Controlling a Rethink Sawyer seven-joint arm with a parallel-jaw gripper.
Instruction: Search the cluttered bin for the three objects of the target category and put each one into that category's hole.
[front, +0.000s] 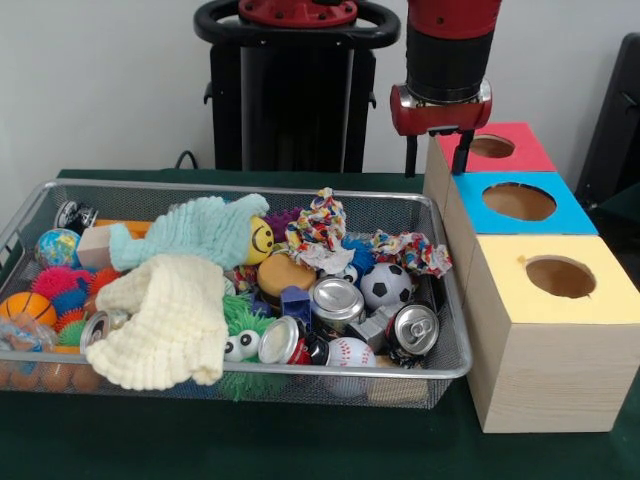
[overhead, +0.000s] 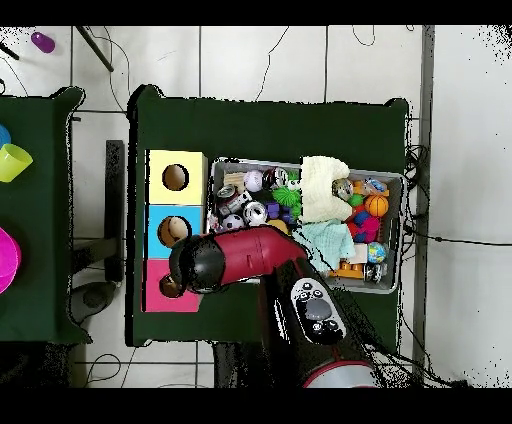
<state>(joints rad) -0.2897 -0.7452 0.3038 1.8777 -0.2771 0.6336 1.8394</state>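
The gripper (front: 440, 155) hangs at the bin-side edge of the red and blue boxes. Its fingers seem wide apart with nothing between them. The wire bin (front: 452, 362) beside the blue box (front: 568, 213) and yellow box (front: 600, 300) holds cans (front: 336, 300), balls (front: 386, 285) and cloths (front: 165, 325).

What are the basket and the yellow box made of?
The basket looks like metal: thin silvery wire mesh you can see through, with a shiny rim. The yellow box looks like pale wood, with faint grain lines on its sides; its top seems painted or papered matte yellow.
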